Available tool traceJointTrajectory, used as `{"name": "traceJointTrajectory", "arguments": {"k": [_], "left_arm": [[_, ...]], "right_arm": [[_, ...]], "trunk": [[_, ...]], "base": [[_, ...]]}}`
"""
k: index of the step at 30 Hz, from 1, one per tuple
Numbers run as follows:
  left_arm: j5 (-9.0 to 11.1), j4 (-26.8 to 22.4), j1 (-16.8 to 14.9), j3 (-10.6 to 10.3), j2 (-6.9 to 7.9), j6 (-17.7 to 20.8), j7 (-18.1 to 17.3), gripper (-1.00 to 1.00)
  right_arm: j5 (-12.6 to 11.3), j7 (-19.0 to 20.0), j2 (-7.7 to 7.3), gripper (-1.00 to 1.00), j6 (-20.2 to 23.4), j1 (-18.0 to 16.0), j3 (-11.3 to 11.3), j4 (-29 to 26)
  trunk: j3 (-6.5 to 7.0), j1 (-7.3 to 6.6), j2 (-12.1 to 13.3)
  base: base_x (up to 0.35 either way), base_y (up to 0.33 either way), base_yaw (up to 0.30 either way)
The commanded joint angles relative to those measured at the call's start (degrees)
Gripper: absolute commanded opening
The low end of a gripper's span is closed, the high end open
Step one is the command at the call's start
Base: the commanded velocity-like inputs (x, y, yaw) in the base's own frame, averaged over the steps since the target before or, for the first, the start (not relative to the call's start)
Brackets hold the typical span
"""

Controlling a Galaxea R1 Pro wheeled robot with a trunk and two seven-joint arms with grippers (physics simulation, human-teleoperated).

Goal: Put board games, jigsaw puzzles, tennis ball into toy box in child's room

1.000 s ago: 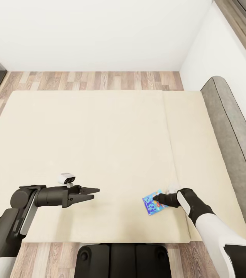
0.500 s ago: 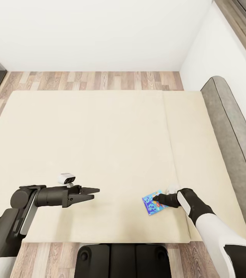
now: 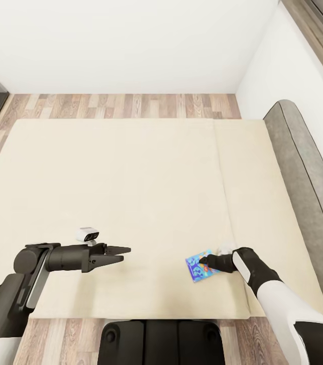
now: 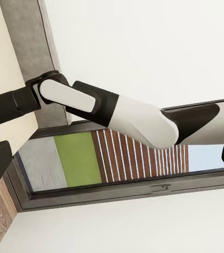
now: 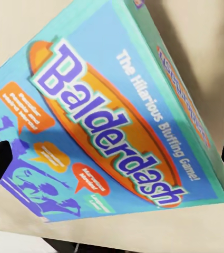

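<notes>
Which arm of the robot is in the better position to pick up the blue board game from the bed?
The right. The right gripper is already at the board game on the bed, its fingers on either side of the box. The left gripper hovers well apart from it, over bare bed.

board game (image 3: pixel 200 266): glossy printed card | bed (image 3: pixel 131 192): matt cream cloth | floor (image 3: pixel 120 105): wood planks

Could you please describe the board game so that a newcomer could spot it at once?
Find the wide cream bed, then its near edge towards the grey headboard. The board game lies there at the right hand: a flat turquoise box with "Balderdash" in purple on orange, the bed's sole colourful item.
</notes>
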Motion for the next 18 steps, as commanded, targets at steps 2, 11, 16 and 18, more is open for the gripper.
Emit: {"name": "traceJointTrajectory", "arguments": {"k": [2, 11, 16, 18], "left_arm": [[0.0, 0.0, 0.0, 0.0, 0.02, 0.6, -0.2, 1.00], [0.0, 0.0, 0.0, 0.0, 0.02, 0.6, -0.2, 1.00], [0.0, 0.0, 0.0, 0.0, 0.08, 0.6, -0.2, 1.00], [0.0, 0.0, 0.0, 0.0, 0.09, 0.6, -0.2, 1.00]], "right_arm": [[0.1, 1.2, 0.02, 1.00, 0.7, 0.0, -0.3, -0.1], [0.1, 3.5, 0.02, 1.00, 1.9, 0.1, -0.3, -0.1], [0.1, 5.4, 0.08, 1.00, 2.2, 0.1, -0.3, -0.1], [0.1, 5.7, 0.09, 1.00, 2.3, 0.1, -0.3, 0.0]], "trunk": [[-0.06, 0.03, -0.1], [-0.06, 0.03, -0.1], [-0.06, 0.03, -0.1], [-0.06, 0.03, -0.1]], "base": [[0.000, 0.000, 0.000], [0.000, 0.000, 0.000], [0.000, 0.000, 0.000], [0.000, 0.000, 0.000]]}}
